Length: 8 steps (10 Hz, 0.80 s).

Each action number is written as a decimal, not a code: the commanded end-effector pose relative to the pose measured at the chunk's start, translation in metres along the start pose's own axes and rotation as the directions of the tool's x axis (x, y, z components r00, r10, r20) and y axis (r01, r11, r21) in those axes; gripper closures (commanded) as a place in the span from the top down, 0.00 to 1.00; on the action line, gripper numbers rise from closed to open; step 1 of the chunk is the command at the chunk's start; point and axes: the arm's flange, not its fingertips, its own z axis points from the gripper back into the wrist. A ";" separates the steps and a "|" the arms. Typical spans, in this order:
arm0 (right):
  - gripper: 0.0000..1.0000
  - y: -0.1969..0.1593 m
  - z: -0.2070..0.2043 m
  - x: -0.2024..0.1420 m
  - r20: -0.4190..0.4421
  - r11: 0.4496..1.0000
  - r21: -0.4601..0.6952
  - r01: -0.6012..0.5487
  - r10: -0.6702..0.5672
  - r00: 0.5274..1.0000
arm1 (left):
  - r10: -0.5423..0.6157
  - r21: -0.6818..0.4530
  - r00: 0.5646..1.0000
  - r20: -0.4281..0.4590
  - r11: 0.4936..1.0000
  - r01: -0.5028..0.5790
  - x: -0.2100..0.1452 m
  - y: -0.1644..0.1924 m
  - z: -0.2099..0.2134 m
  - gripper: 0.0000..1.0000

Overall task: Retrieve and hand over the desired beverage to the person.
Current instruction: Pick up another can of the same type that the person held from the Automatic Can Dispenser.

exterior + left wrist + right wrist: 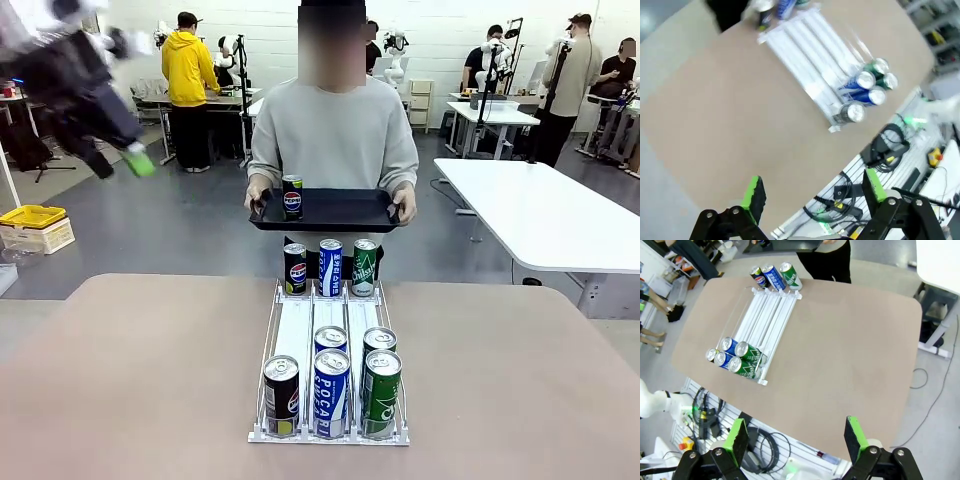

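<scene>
Blur smears the left gripper [812, 187] in the front view. It and the right gripper [795, 435] hang wide-jawed and empty over bare tabletop [130, 380]. The Pepsi can [292, 197] stands on the tray [345, 214] that the person [333, 135] holds past the far edge.

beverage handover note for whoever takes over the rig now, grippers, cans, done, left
Left gripper: open, empty, raised high.
Right gripper: open, empty, high over the table.
Rack: three cans at its far end, five at its near end.
Done: a Pepsi can stands on the tray held by the person.
Left: likely nothing, unless another drink is wanted.
</scene>
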 end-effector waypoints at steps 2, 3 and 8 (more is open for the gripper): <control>1.00 0.000 -0.002 0.000 -0.001 1.000 0.010 -0.004 0.004 1.000 | -0.099 -0.222 0.980 0.173 0.965 0.136 -0.069 0.032 0.008 1.00; 1.00 0.000 -0.002 0.000 -0.001 1.000 0.010 -0.004 0.004 1.000 | -0.058 -0.238 0.979 0.195 0.966 0.104 -0.083 0.050 0.000 1.00; 1.00 0.000 -0.002 0.000 -0.001 1.000 0.010 -0.004 0.004 1.000 | -0.022 -0.069 0.949 0.313 0.997 0.046 -0.120 0.059 0.007 1.00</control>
